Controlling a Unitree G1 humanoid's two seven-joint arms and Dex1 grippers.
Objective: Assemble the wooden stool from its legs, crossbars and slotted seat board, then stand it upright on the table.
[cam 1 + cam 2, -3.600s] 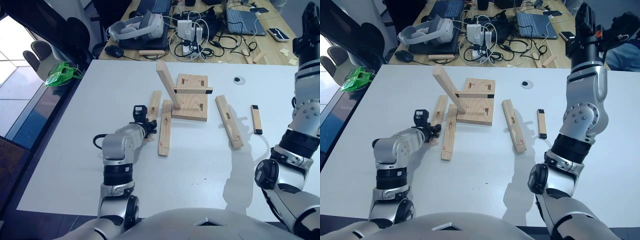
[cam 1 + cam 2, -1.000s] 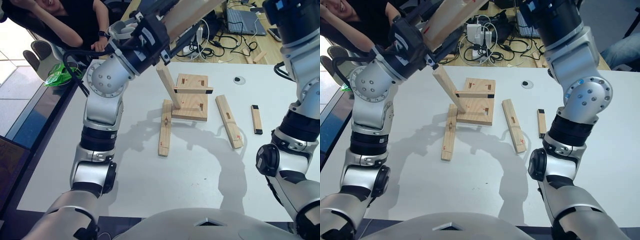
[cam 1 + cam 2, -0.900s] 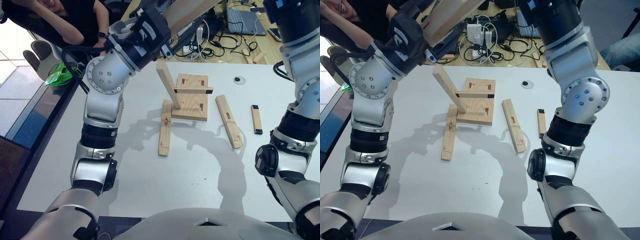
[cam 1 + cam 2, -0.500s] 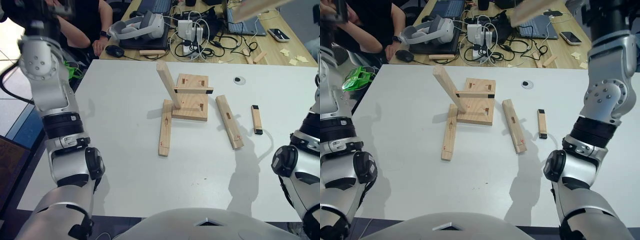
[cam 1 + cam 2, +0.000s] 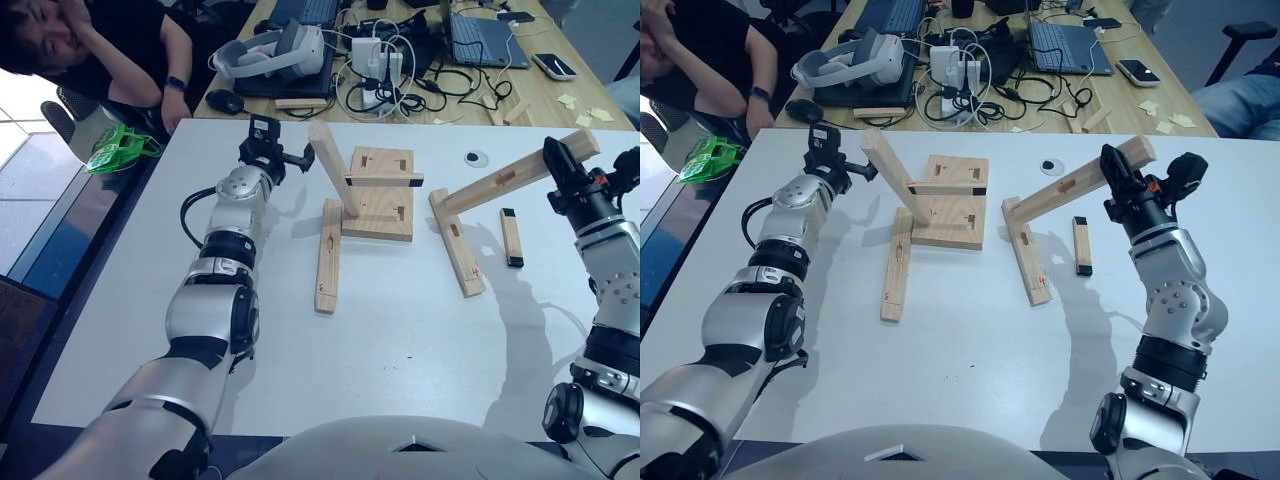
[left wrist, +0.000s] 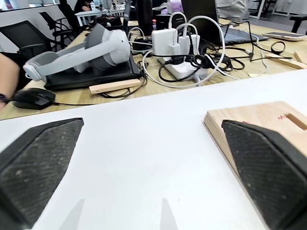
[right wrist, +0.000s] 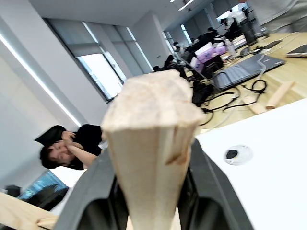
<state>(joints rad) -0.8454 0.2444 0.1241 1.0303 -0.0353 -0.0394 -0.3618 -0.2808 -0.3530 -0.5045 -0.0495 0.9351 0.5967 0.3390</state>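
My left gripper [image 5: 290,156] sits left of centre over the table [image 5: 200,330], close to the floor-side of the standing leg [image 5: 335,172]. Its fingers are spread wide with nothing between them. In the left wrist view, pale wood lies just beside one pad [image 6: 268,163], but I cannot tell whether they touch.

Every stool part is pale, unfinished wood with small red marks. I count four legs, two crossbars and one seat board.

The left flat leg [image 5: 326,255] lies on the table just left of the board, with a slot cut in its face. The seat board [image 5: 380,212] is a square slab lying flat near the middle, with slots cut into it. The standing leg rises from it, tilted to the left. The upper crossbar [image 5: 386,181] has dark ends and runs from that leg across the board.

The right flat leg [image 5: 458,245] lies on the table to the right of the board. The loose crossbar [image 5: 511,238] is a short bar with dark ends, lying apart and further right.

My right gripper [image 5: 1118,185] is clamped around the upper part of the held leg [image 5: 1065,187]. That leg slopes down to the left. Its low end meets the far end of the right flat leg, though I cannot tell whether it rests there.
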